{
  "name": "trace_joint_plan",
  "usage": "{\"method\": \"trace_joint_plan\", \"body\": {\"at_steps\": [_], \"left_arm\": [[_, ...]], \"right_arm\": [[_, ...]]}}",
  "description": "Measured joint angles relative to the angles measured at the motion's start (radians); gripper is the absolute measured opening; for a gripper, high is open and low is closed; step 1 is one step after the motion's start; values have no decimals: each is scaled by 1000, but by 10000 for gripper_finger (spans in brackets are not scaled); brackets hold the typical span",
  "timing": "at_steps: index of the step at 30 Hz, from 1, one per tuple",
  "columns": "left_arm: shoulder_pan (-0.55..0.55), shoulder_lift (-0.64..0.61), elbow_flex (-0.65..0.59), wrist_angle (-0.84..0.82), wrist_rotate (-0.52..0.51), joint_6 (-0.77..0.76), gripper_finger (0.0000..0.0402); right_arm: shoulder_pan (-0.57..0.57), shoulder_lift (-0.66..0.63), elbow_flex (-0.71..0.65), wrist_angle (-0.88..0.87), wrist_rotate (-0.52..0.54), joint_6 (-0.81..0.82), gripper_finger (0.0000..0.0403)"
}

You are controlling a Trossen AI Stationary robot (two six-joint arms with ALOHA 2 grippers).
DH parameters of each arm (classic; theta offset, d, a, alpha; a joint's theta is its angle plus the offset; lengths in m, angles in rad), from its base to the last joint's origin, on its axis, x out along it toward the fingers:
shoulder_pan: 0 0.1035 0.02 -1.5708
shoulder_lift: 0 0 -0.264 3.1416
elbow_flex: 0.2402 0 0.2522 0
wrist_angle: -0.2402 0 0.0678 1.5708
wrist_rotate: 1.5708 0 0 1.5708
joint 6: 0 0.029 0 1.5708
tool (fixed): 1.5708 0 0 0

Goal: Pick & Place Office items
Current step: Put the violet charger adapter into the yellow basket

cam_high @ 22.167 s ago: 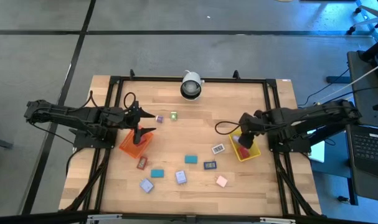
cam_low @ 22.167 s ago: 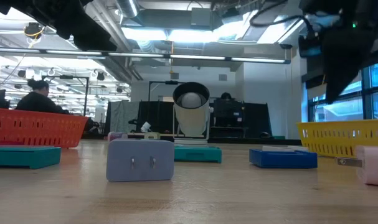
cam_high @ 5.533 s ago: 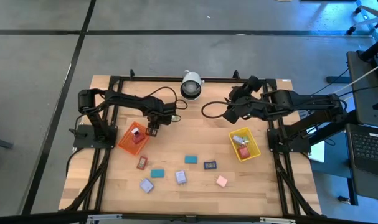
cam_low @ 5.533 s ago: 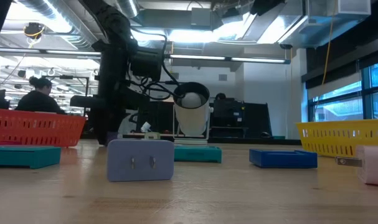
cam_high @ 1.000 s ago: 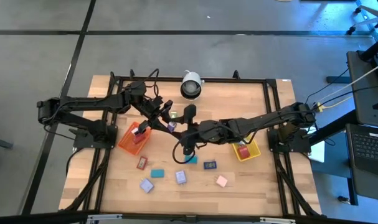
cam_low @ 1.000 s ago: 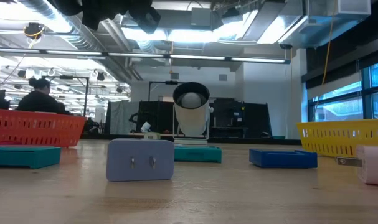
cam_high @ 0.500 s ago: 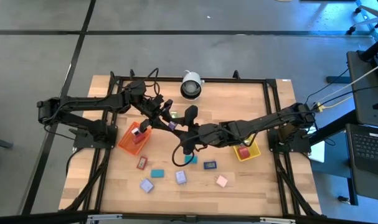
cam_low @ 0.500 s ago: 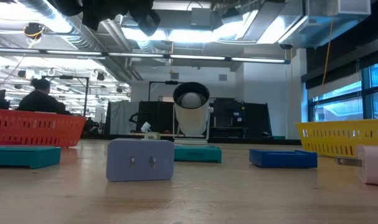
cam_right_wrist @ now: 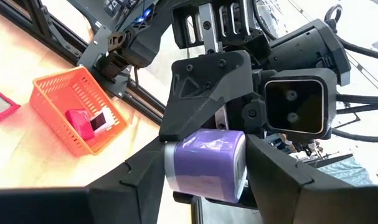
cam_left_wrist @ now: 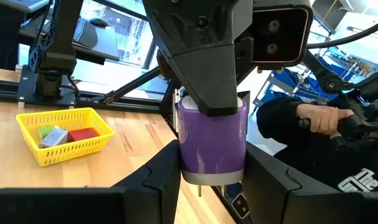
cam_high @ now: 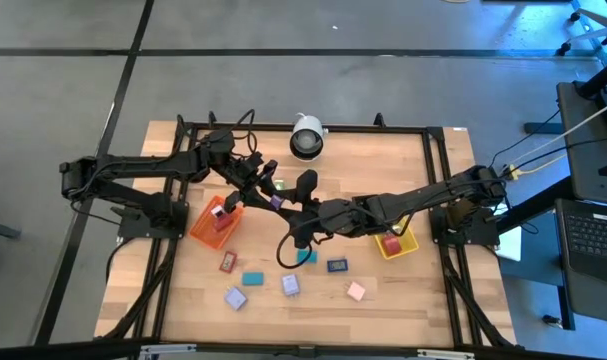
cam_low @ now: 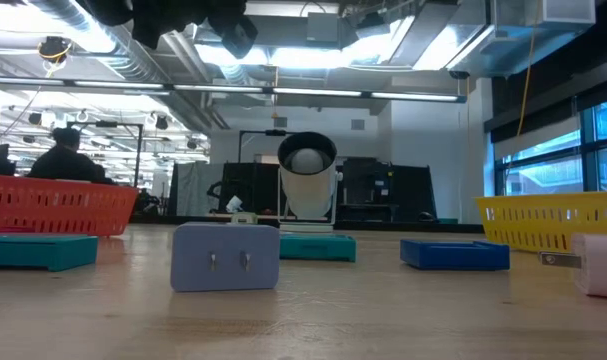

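A lavender block [cam_high: 275, 200] hangs in the air over the middle of the table, between my two grippers. My left gripper [cam_high: 268, 196] reaches it from the table's left and is shut on it. My right gripper [cam_high: 286, 207] comes from the right and is shut on it too. In the left wrist view the block [cam_left_wrist: 212, 140] fills the gap between my own fingers, with one of the right gripper's fingers [cam_left_wrist: 201, 68] across it. Other office items lie flat on the near half of the table: teal [cam_high: 253, 278], dark blue [cam_high: 337, 265], pink [cam_high: 356, 291]. My left gripper pinches two opposite sides of the lavender block [cam_left_wrist: 187, 155] between its two fingers. The fingers lie about level and come from the table's left. The block is lifted clear of the table. My right gripper pinches the block's two other sides [cam_right_wrist: 176, 168] between its two fingers. It comes from the table's right, slanting slightly down, crosswise to the left gripper's finger [cam_right_wrist: 207, 87]. The block hangs clear.
An orange tray [cam_high: 204, 234] with a red and white item stands at the left. At the right a yellow tray [cam_high: 407, 245] holds a red item. A white camera [cam_high: 306, 137] sits at the far edge. A green item [cam_high: 279, 185] lies just beyond the grippers.
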Motion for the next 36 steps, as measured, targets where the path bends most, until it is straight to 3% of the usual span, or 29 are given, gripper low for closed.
{"method": "trace_joint_plan", "body": {"at_steps": [5, 13, 21, 36], "left_arm": [[0, -1, 0, 2, -16, 1, 139], [18, -1, 1, 11, -27, 1, 182], [18, -1, 1, 34, -23, -17, 175], [70, -12, 5, 86, -114, -26, 204]], "right_arm": [[2, 0, 0, -2, 42, -27, 188], [0, -1, 0, -5, 61, -28, 160], [0, -2, 0, -1, 61, -44, 160], [-3, -36, -3, -17, 187, -106, 160]]}}
